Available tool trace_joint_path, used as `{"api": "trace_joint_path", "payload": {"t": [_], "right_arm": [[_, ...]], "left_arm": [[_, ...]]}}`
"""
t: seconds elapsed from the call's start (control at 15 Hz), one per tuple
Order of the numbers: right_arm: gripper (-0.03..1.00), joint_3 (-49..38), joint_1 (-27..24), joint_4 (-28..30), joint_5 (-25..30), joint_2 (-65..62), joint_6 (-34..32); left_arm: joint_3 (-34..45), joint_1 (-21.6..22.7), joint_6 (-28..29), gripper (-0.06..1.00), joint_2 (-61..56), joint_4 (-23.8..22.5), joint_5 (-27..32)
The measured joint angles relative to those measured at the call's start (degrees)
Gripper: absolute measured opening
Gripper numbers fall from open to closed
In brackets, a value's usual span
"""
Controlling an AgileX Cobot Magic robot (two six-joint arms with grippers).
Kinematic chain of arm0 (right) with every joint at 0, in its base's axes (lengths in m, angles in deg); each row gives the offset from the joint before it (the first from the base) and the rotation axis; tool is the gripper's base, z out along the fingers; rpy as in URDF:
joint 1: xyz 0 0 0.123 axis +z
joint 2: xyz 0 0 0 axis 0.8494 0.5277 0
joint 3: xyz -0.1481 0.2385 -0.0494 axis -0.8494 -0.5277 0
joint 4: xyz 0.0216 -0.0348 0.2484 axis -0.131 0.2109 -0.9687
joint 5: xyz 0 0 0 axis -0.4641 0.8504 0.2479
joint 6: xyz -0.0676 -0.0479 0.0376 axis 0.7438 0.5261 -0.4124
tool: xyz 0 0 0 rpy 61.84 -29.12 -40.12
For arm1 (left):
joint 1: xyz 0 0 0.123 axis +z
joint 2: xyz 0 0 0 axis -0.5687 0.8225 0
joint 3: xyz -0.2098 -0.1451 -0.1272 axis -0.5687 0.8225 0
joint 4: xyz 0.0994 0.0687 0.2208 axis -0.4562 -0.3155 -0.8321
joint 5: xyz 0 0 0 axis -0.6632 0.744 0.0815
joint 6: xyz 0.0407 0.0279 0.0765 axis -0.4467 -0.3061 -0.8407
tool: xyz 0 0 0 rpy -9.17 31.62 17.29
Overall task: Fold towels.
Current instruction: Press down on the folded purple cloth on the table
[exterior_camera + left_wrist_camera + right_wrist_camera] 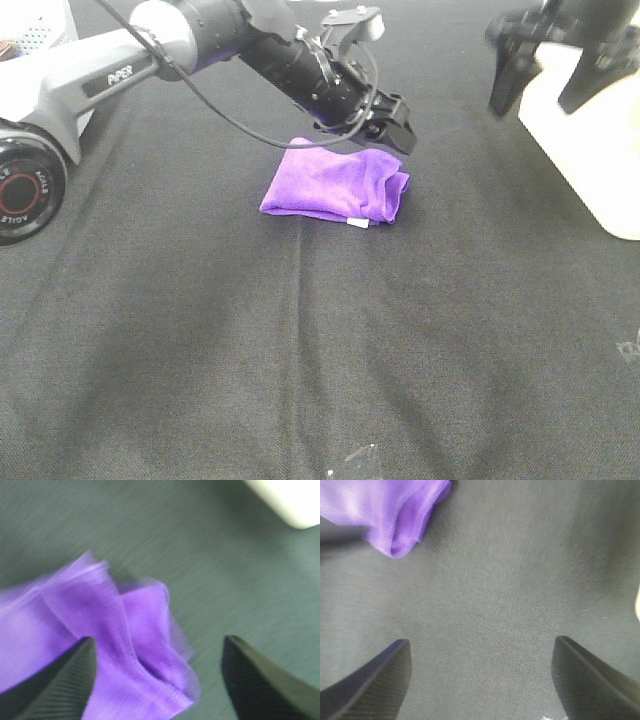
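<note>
While the bright purple, soft microfibre folded towel (332,186) lies on the black fabric table (300,350), the left gripper (396,128) hangs spread over its bunched edge, seemingly not touching (blurry). A snagged finger could unfold layers. The right gripper (540,95) is spread, empty and well apart.

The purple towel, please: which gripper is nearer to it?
Left. The left gripper is right at the towel, by its far edge; the right gripper hangs well off to its right.

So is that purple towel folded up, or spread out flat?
Folded. The purple towel lies as a compact, doubled-over bundle, and the left wrist view shows its layered edges bunched at one end.
</note>
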Motion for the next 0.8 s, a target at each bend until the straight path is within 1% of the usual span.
{"api": "trace_joint_path", "payload": {"t": [0.13,0.33,0.47,0.53,0.67,0.73,0.8], "right_arm": [[0.75,0.0,0.0,0.0,0.0,-0.17,0.11],[0.75,0.0,0.0,0.0,0.0,-0.46,0.4],[0.75,0.0,0.0,0.23,0.0,-0.69,0.57],[0.75,0.0,0.0,0.52,0.0,-0.69,0.57],[0.75,0.0,0.0,0.8,0.0,-0.69,0.52],[0.75,-0.06,0.0,0.8,0.0,-0.69,0.11],[0.75,-0.06,0.0,0.57,0.0,-0.69,0.06]], "left_arm": [[-3.44,0.0,-0.17,0.69,0.06,-3.15,2.01],[-10.83,1.26,3.9,0.69,0.06,-12.72,11.34],[-14.84,4.24,8.02,0.69,0.06,-18.45,15.07],[-15.64,5.96,10.49,0.69,-0.23,-20.97,16.73],[-15.76,9.63,16.73,0.69,-1.55,-28.99,17.7],[-15.76,11.69,19.08,0.69,-2.86,-31.51,17.88],[-15.76,14.44,20.63,0.69,-5.61,-31.91,17.93]]}}
